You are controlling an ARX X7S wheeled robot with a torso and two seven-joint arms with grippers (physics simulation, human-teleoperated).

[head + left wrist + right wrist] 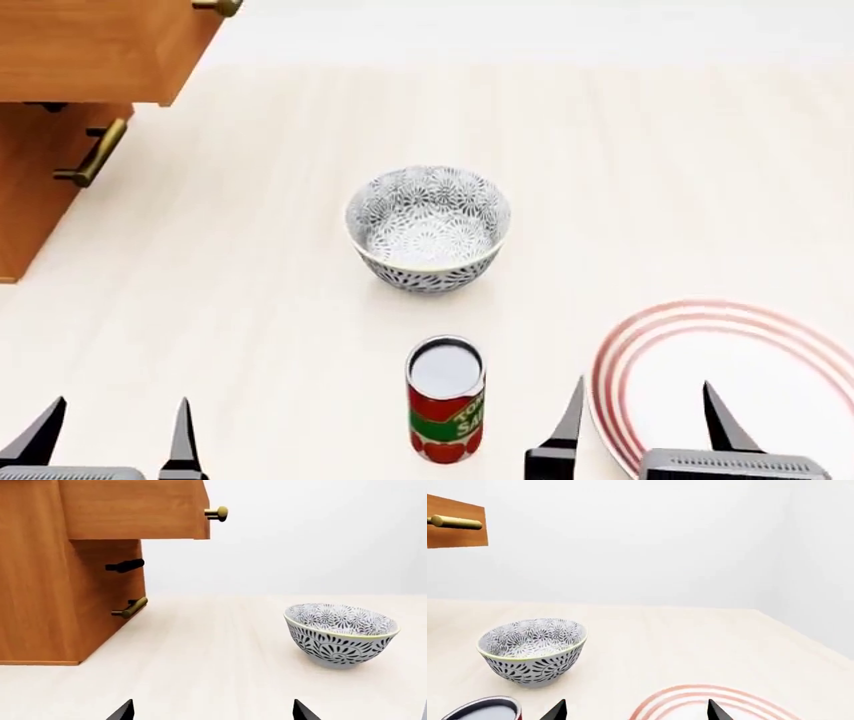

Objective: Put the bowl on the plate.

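Observation:
The bowl (427,228), white with a dense grey-black floral pattern, stands upright in the middle of the light table; it also shows as the bowl (341,634) and the bowl (533,651). The plate (747,385), white with red rings, lies at the near right, and only its rim (707,697) shows in the right wrist view. My left gripper (114,432) is open at the near left, well short of the bowl. My right gripper (643,412) is open above the plate's left edge. Both hold nothing.
A red tomato-sauce can (445,398) stands upright between the grippers, nearer than the bowl. A wooden cabinet (54,110) with a pulled-out top drawer (133,510) and brass handles (91,152) occupies the far left.

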